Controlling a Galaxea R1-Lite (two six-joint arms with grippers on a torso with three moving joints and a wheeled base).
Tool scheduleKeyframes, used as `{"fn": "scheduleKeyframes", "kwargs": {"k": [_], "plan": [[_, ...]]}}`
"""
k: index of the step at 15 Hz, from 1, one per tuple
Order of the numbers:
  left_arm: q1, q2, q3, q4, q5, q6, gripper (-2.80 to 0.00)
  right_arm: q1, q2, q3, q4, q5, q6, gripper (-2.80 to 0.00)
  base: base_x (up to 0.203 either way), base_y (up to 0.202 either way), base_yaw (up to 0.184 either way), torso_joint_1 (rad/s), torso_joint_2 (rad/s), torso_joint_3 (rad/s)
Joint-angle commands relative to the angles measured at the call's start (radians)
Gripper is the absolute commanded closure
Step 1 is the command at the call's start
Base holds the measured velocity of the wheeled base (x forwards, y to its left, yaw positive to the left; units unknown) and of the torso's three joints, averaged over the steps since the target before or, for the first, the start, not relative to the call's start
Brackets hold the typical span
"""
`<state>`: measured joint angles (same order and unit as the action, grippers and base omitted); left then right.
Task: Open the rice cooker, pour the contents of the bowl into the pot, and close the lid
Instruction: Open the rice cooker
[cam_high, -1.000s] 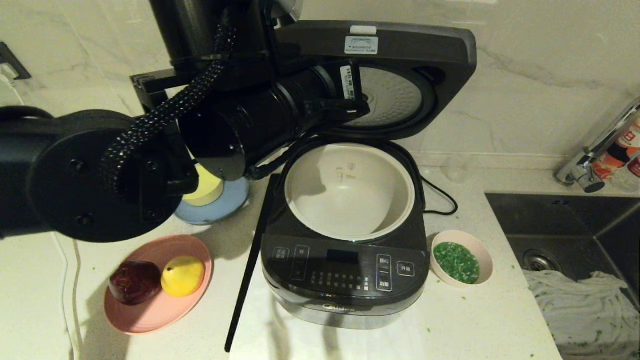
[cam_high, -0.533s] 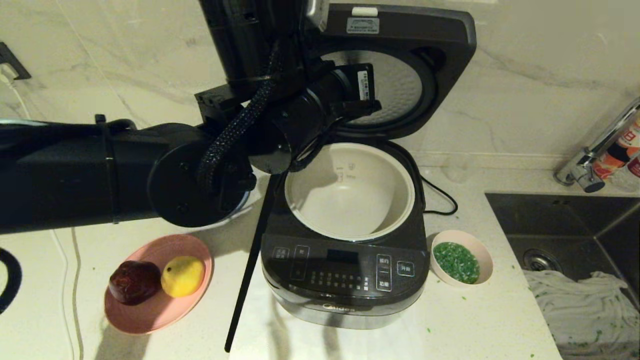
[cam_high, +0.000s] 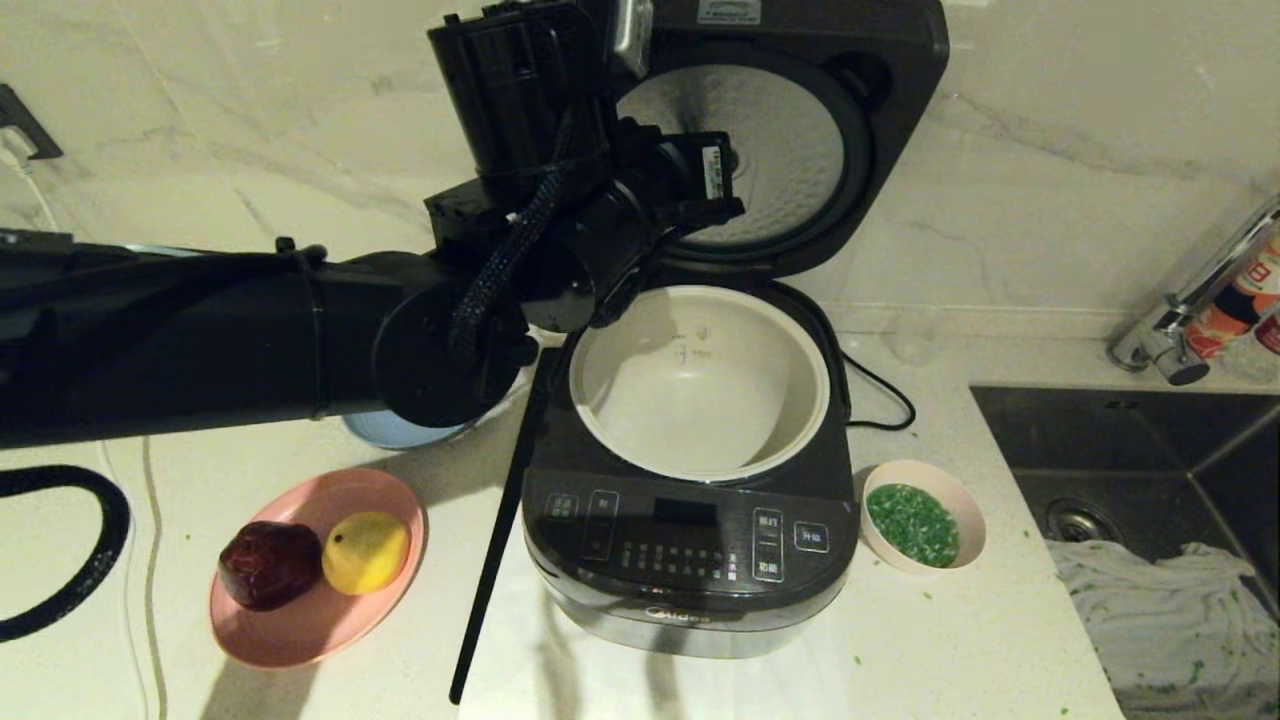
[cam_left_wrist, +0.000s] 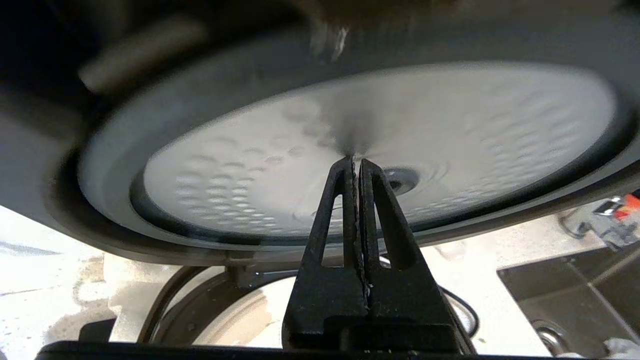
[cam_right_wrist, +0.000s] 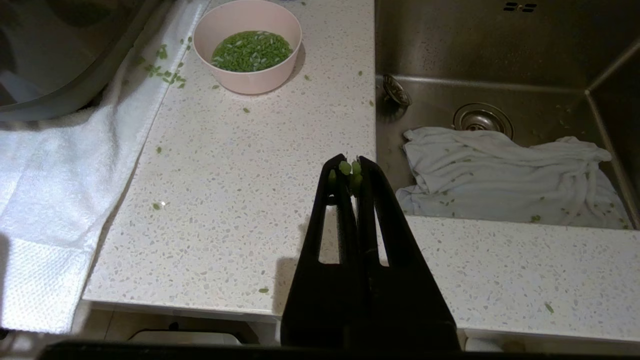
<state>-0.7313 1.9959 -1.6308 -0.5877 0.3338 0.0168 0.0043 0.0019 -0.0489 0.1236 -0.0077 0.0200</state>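
The dark rice cooker (cam_high: 690, 560) stands at the counter's middle with its lid (cam_high: 900, 90) swung up against the wall. The lid's dimpled silver disc (cam_high: 780, 150) faces forward. The off-white pot (cam_high: 822, 400) is bare inside. My left arm (cam_high: 200, 330) reaches across from the left. The left gripper (cam_left_wrist: 354, 162) is shut, its tip against the disc (cam_left_wrist: 500, 130). Right of the cooker sits the pale pink bowl (cam_high: 968, 508) holding chopped green contents (cam_high: 912, 523). My right gripper (cam_right_wrist: 350, 170) hangs shut above the counter's front edge, short of the bowl (cam_right_wrist: 250, 82), with a few green bits stuck at its tips.
A pink plate (cam_high: 300, 630) with a dark red and a yellow fruit lies front left. A blue plate (cam_high: 400, 432) peeks from under my arm. A black stick (cam_high: 495, 560) lies beside the cooker. The sink (cam_high: 1130, 450) with a white cloth (cam_high: 1160, 600) and tap (cam_high: 1180, 340) is at the right.
My left arm has moved toward the wall, and the lid has tipped further back and more upright. The bowl and cooker body have stayed put.
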Motion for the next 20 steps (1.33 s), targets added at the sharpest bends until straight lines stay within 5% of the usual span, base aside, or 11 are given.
{"fn": "scheduleKeyframes", "kwargs": {"k": [1, 10, 20], "plan": [[0.010, 0.031, -0.022, -0.003, 0.002, 0.002, 0.00, 0.000, 0.001, 0.000, 0.001, 0.000, 0.000, 0.00, 0.000, 0.000, 0.000, 0.000, 0.00, 0.000], [0.012, 0.081, -0.114, -0.003, 0.007, 0.018, 0.00, 0.000, 0.000, 0.000, 0.001, 0.000, 0.000, 0.00, 0.000, 0.000, 0.000, 0.000, 0.00, 0.000], [-0.011, -0.313, 0.309, 0.041, 0.003, -0.006, 0.00, 0.000, 0.000, 0.000, 0.001, 0.000, 0.000, 0.00, 0.000, 0.000, 0.000, 0.000, 0.00, 0.000]]}}
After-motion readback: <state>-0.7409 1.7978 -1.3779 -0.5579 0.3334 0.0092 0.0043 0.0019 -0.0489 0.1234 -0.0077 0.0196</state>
